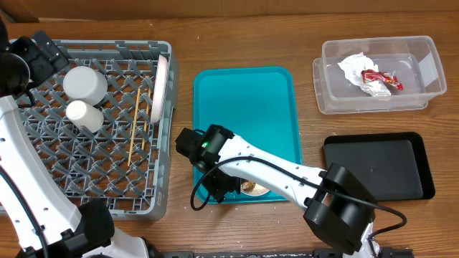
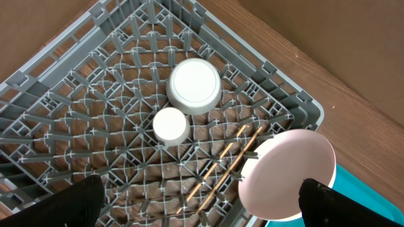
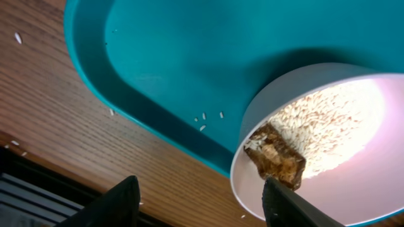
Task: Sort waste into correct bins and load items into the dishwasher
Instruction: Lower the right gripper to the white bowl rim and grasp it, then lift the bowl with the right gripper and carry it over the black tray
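First, landmark: teal tray, mid-table.
Rack: just left of the teal tray.
Rack load: upturned bowl; cup beside it; chopsticks flat on the grid; plate on edge against the wall nearest the teal tray.
Tub: right of the teal tray, by its far end; held napkin and wrapper.
Black tray: right of the teal tray, by its near end.
Rice bowl: on the teal tray at its near rim; held grains and a brown scrap.
Stray grains: a few on the teal tray beside the rice bowl, more on the table just off its rim.
Right gripper: over the teal tray's near rim. Jaws were spread and straddled the rice bowl's wall, one finger over its mouth, the other outside and clear.
Left gripper: above the rack, left of the teal tray. Jaws were fully spread, pinching nothing.
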